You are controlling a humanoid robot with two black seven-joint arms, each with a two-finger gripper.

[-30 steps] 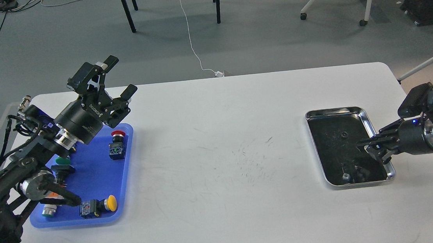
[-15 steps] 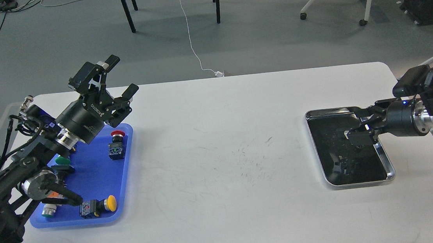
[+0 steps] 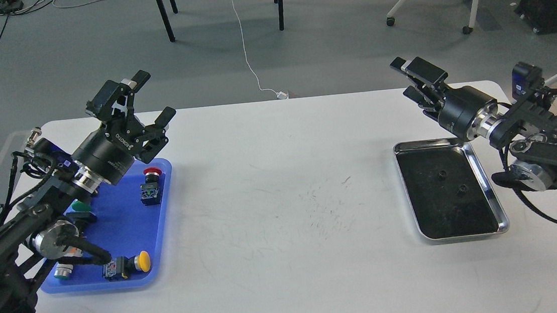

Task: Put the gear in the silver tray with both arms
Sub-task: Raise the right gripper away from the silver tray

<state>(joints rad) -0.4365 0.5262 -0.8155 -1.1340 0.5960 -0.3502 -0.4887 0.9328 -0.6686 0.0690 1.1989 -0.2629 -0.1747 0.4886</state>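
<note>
On the silver tray (image 3: 488, 193), right side of the surface (image 3: 281, 186): two small dark gears (image 3: 461, 190) lie apart on its floor | right gripper (image 3: 410, 77) above the tray's far edge, empty, jaw gap unclear | left gripper (image 3: 145, 98) wide, empty, far from tray, over blue tray (image 3: 128, 225) | placing looks done.

The silver tray (image 3: 482, 179) is polished metal — bright mirror rim, dark glossy floor. My table (image 3: 284, 216) is matt white, smooth but finely scuffed near the middle. The blue tray (image 3: 164, 207) looks like smooth plastic with a dull sheen. My arms are matt black — each with a shiny metal wrist ring (image 3: 479, 126).
</note>
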